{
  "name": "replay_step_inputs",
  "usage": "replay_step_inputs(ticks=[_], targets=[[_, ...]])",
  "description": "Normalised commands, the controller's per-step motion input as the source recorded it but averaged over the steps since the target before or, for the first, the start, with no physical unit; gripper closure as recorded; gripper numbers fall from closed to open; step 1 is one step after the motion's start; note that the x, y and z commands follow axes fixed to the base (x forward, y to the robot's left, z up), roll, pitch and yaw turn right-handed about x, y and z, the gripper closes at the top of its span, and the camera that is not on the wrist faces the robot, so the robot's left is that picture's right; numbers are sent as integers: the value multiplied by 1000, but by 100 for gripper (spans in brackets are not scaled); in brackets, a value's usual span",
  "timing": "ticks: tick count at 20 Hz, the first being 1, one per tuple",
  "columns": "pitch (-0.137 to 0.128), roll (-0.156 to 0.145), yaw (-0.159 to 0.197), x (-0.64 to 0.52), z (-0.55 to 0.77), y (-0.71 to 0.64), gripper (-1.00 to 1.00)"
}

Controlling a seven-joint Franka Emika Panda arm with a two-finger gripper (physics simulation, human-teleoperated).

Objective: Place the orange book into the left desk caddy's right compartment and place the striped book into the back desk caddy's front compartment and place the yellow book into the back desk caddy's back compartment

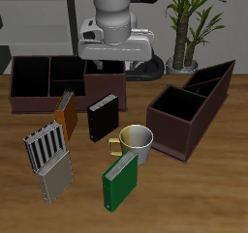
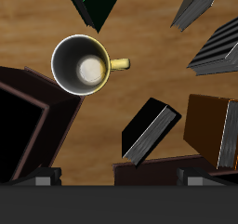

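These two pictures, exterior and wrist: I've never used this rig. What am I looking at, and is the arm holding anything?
Both are simulator renders. The exterior view faces the robot arm across a wooden table; the wrist view looks down from the gripper, with only its fingertips showing at the frame edge. On the table lie the orange book, a black book, the striped book, the grey-looking yellow book, a green book and a mug. The back desk caddy and the left desk caddy are dark boxes. Nothing appears between the fingertips; whether they are open is unclear.
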Motion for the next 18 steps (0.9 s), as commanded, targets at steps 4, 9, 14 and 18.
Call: replay_step_inputs(ticks=[4,9,14,18], targets=[[-19,-30,23,178,89,-106,-100],[13,43,44,259,63,-103,-100],[55,63,36,404,37,-146,-100],[-8,-32,52,415,149,-218,-100]])
